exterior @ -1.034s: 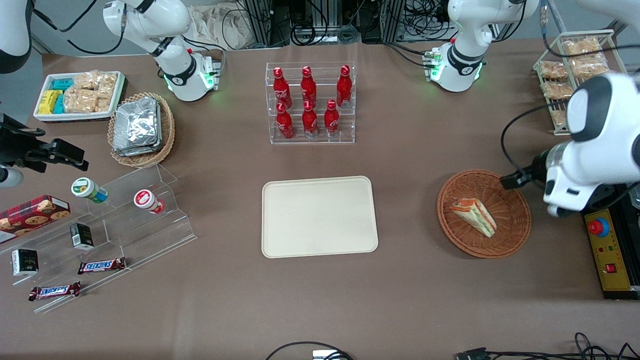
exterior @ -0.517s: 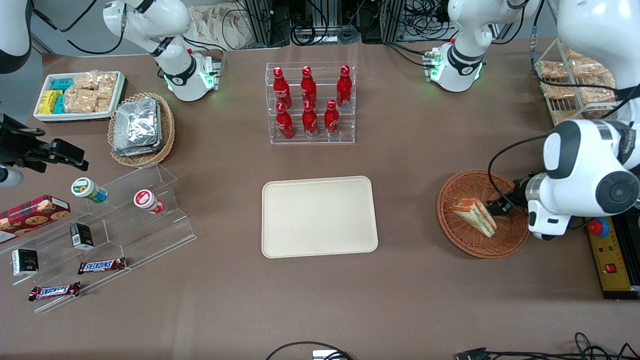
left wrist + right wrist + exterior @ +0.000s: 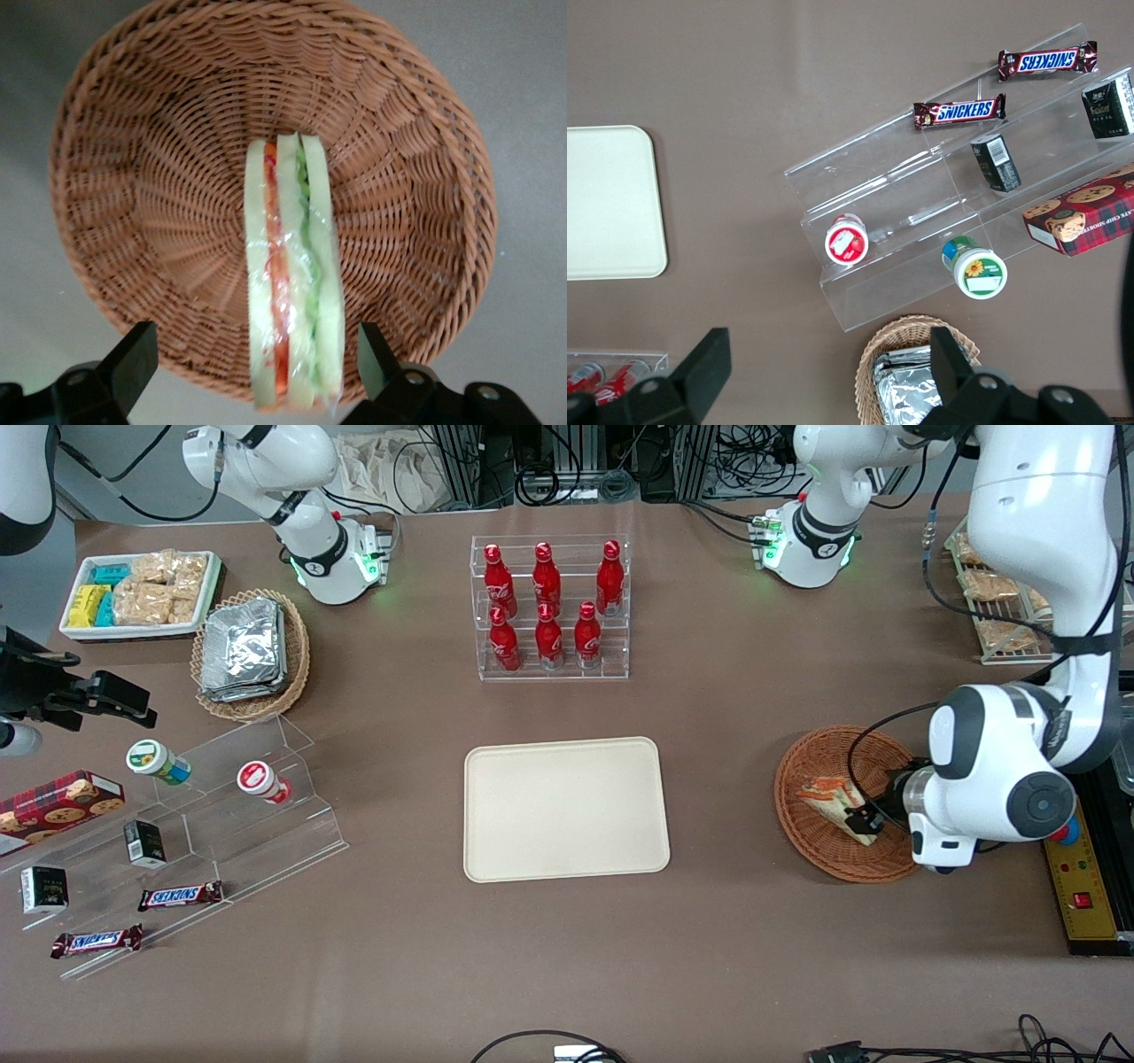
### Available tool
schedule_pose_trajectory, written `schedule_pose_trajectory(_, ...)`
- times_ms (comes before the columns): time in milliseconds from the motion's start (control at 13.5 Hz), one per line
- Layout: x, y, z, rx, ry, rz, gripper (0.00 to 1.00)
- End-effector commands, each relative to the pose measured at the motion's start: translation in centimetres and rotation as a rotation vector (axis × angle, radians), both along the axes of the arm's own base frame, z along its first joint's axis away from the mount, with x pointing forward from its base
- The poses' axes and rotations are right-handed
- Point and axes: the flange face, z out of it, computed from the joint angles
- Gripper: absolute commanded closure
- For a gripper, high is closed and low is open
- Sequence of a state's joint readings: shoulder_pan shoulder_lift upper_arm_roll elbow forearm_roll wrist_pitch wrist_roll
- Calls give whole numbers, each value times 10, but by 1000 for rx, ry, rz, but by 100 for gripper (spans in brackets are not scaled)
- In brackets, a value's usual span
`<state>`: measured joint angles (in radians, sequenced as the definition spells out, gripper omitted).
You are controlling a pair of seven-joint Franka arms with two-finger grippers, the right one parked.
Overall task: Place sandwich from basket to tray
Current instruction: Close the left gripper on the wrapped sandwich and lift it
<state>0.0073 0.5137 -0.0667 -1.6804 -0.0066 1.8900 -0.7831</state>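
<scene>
Front overview, wrist close above basket [image 3: 266, 221]

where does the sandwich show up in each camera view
Front view: the sandwich lies in the basket, toward the working arm's end of the table, with the gripper still above it.
Left wrist view: the sandwich stands on edge in the basket, below the open fingertips.
Right wrist view: not in it.
Shared landmark: the basket, in the front and left wrist views.

Arm swung in over the basket [image 3: 819, 849]

We brought our gripper [image 3: 858, 817] from the worktop's edge down to above the sandwich [image 3: 292, 283], fingers [image 3: 133, 356] open but not yet around it.
</scene>
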Motion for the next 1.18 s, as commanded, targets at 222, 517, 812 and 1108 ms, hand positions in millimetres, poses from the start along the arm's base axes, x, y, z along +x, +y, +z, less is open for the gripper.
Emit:
schedule_pose_trajectory(222,-17,-3,-46,-1,-47,45,0)
schedule_pose_trajectory(517,-21,-5,-56,1,-40,50,17)
schedule_pose_trajectory(812,-20,-5,-51,0,-47,51,100)
schedule_pose_trajectory(1108,-17,-6,-20,-6,-83,27,100)
